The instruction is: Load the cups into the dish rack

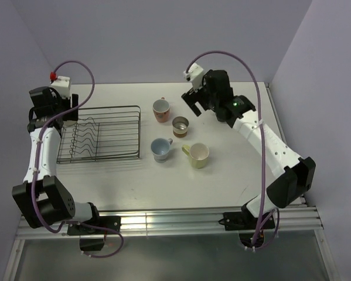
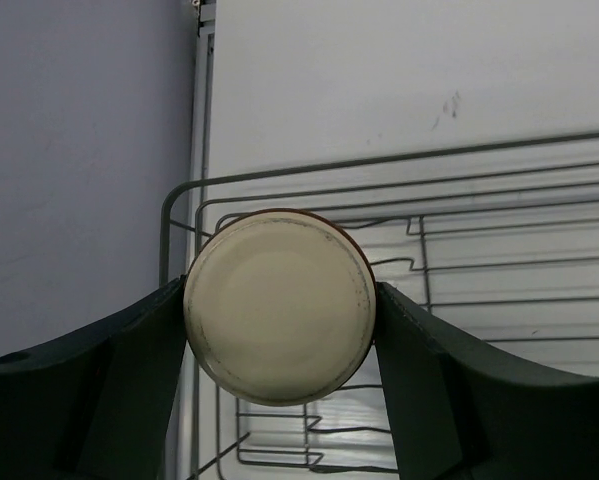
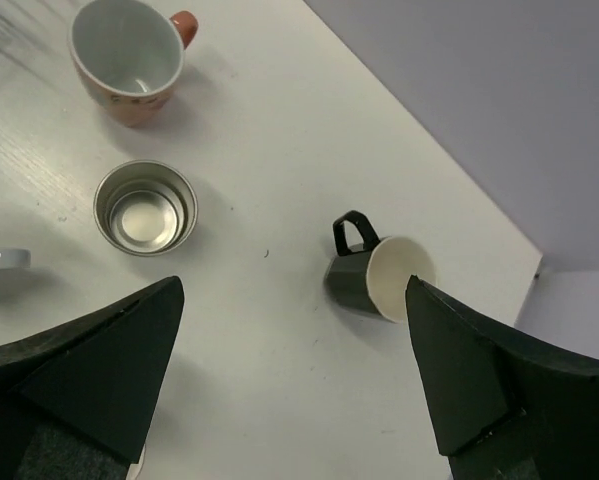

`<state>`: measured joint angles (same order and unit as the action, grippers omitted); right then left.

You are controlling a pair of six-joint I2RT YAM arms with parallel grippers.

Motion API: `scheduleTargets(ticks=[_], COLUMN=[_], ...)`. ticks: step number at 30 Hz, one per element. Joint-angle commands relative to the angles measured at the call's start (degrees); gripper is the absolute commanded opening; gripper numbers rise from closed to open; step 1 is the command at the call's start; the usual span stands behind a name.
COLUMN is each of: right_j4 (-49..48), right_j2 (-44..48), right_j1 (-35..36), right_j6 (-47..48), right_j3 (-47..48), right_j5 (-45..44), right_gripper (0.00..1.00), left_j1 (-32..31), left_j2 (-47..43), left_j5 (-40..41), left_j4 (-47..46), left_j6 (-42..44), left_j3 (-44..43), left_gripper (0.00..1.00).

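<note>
My left gripper (image 1: 68, 113) is shut on a brown cup (image 2: 279, 305), of which only the round cream base and a thin brown rim face the camera. It hangs over the far left corner of the dark wire dish rack (image 1: 102, 136), which also shows in the left wrist view (image 2: 399, 160). My right gripper (image 1: 193, 100) is open and empty above the table. In its wrist view, the gripper (image 3: 294, 285) has a black cup with a cream inside (image 3: 377, 277) standing upright by the right finger. The pink cup (image 1: 161, 109), brown metallic cup (image 1: 180, 124), light blue mug (image 1: 161, 148) and pale yellow mug (image 1: 197, 155) stand upright right of the rack.
The right wrist view also shows the pink cup (image 3: 129, 55) and the metallic cup (image 3: 145, 208). The right arm hides the black cup in the top view. Walls close in the table at the back and right.
</note>
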<state>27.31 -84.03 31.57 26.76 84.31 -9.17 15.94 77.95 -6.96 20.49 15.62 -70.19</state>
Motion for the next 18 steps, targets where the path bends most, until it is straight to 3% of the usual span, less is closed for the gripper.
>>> scheduleTargets(ticks=[1, 18], right_j4=[15.39, 20.32], right_j2=[-2.45, -2.28], right_j1=[-4.05, -10.57], right_j6=[-7.95, -5.5], right_j3=[8.84, 15.53], right_j5=[8.82, 5.92], right_gripper=[1.0, 1.0], left_j1=[0.31, 6.99], left_j2=[-2.99, 1.67], left_j5=[0.2, -7.98], left_j4=[-8.09, -12.66], left_j6=[8.98, 11.81], left_j3=[1.99, 5.76], left_gripper=[0.0, 0.0])
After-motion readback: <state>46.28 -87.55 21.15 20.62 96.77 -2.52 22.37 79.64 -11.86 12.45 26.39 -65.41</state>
